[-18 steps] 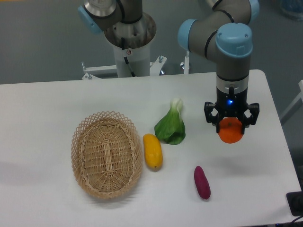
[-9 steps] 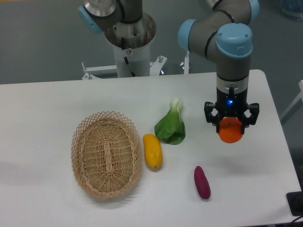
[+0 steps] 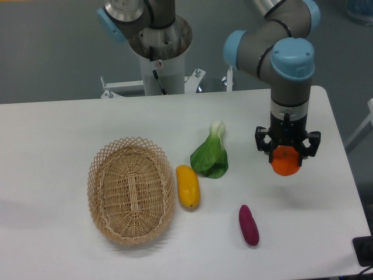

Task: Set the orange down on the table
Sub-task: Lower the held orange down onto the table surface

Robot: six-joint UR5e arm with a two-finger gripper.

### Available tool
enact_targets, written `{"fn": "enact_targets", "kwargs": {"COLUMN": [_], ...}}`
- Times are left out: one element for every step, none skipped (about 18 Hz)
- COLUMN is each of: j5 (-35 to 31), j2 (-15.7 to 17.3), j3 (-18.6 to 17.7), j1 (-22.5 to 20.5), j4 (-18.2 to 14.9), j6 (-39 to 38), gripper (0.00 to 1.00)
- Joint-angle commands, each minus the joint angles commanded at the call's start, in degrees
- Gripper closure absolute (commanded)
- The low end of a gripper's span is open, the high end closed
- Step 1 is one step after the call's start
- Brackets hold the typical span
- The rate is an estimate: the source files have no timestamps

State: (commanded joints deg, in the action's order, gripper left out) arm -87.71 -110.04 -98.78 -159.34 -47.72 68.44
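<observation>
Pincer (image 3: 287, 153) clamped on orange (image 3: 286, 163), right side of table (image 3: 70, 122).
Purple sweet potato (image 3: 249, 224) at its 7 o'clock; bok choy (image 3: 211, 154) at 9.

Even, bright overhead light falls on the bench (image 3: 70, 128), which reads nearly blown-out white. Beside the basket (image 3: 132, 189), shadows stay soft and faint. My end effector (image 3: 287, 153) looks slightly soft; the whole picture is mildly grainy.

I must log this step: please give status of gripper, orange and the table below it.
Gripper shut on orange. Orange over right side of table, not touching it. Table under it bare; purple sweet potato lies apart, lower left.
</observation>
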Motion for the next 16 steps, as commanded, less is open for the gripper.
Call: {"fn": "enact_targets", "kwargs": {"j5": [0.00,0.09,0.09,0.09,0.17,0.17,0.17,0.17,0.17,0.17,0.09,0.00,0.09,0.09,0.09,0.09], "j2": [-0.26,-0.70,-1.14,-2.71,-3.77,-4.57,-4.83,-4.92,-5.45,-5.97,-6.42,-6.77,-6.86,-6.86,-6.95,-7.21], "j3": [-0.62,-0.45,-0.53,-0.71,-0.36,-0.36,-0.62,-0.80,-0.97,-0.97,-1.06,-1.06,-0.97,-1.06,-1.15,-1.32], "j1": [-0.70,-1.50,-1.85,-1.85,-1.85,-1.94,-1.86,-1.94,-1.86,-1.85,-1.77,-1.68,-1.68,-1.77,-1.77,-1.68], "j4": [0.09,0.00,0.00,0.09,0.00,0.00,0.00,0.00,-0.09,-0.09,-0.09,-0.17,-0.18,-0.18,-0.18,-0.18], "j6": [1.50,2.30,2.83,3.36,3.54,3.54,3.54,3.45,3.10,2.75,2.49,2.31,2.13,2.13,2.13,2.13], "gripper": [0.38,0.38,0.38,0.38,0.38,0.38,0.38,0.38,0.38,0.38,0.37,0.36,0.35,0.32,0.31,0.28]}}
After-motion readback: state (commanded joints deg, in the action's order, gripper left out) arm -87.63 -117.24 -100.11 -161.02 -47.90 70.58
